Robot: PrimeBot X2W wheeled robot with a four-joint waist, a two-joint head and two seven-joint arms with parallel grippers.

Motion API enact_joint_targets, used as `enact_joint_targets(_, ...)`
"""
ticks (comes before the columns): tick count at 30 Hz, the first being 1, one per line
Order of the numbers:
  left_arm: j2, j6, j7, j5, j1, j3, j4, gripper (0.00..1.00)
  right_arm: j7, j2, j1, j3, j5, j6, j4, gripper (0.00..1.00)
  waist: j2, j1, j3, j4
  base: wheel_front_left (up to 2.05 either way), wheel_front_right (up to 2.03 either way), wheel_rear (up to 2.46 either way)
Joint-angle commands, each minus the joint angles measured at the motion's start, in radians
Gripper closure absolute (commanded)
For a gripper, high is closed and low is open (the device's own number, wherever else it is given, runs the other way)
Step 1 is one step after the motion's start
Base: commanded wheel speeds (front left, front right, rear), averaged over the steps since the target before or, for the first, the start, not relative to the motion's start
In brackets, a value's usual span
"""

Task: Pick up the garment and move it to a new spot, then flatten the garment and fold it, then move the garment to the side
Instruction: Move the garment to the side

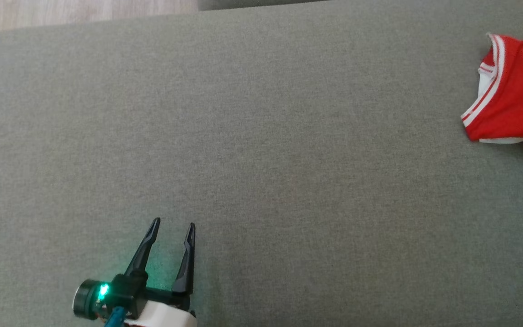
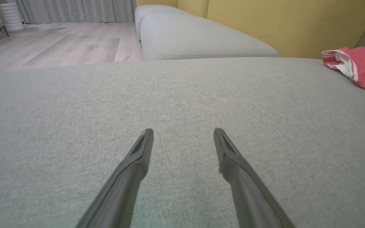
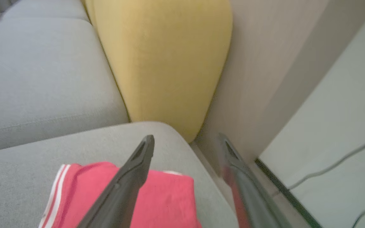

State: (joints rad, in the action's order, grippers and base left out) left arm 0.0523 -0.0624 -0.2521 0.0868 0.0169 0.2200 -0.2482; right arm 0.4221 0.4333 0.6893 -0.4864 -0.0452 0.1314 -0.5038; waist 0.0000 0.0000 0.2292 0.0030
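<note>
**Item: red garment with white striped trim (image 1: 511, 91).**

- **Location.** Where the grey seat cushion (image 1: 261, 136) ends on the robot's right, the garment lies in a compact, layered bundle near the cushion's far corner. It is close to the yellow backrest (image 3: 163, 63) and partly cut off by the head view's edge.
- **Heading.** The striped edge faces the open middle of the cushion. The long axis appears to run away from the robot, roughly parallel to the cushion's right side. Its full extent cannot be told.
- **Right gripper (image 3: 187, 136).** It hangs over the garment with its fingers spread and nothing between them. One finger is above the red cloth and the other is out past the cushion's edge. Contact with the fabric cannot be confirmed.
- **Left gripper (image 1: 174, 222).** It sits low over bare cushion, well apart from the garment, with its fingers parted and empty.
- **Step in hand (judged).** This is probably the end of the job, with the garment folded and set aside. A bundle this tidy and this far aside fits the finished placement, though the frames do not settle it.
- **Next move (judged, if finished).** The right gripper should withdraw clear of the garment and leave it where it lies.
</note>
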Motion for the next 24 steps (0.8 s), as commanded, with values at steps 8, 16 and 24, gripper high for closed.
enact_joint_targets(8,-0.002,0.025,-0.010,0.033,-0.003,-0.041,0.039,0.00,-0.206,-0.057,-0.120,0.178,0.033,-0.001,0.191,0.00,0.0000,0.0000,-0.085,0.027,0.00,0.00,0.00)
enact_joint_targets(16,-0.002,0.053,-0.010,0.065,0.016,-0.083,0.010,0.00,-0.406,-0.197,-0.441,0.261,0.056,-0.001,0.395,0.00,0.0000,0.0000,-0.183,0.091,0.00,0.00,0.00)
enact_joint_targets(24,-0.002,0.083,-0.010,0.055,0.030,-0.140,-0.012,0.00,-0.573,-0.354,-0.713,0.353,0.039,-0.001,0.428,0.00,0.0000,0.0000,-0.231,0.122,0.00,0.00,0.00)
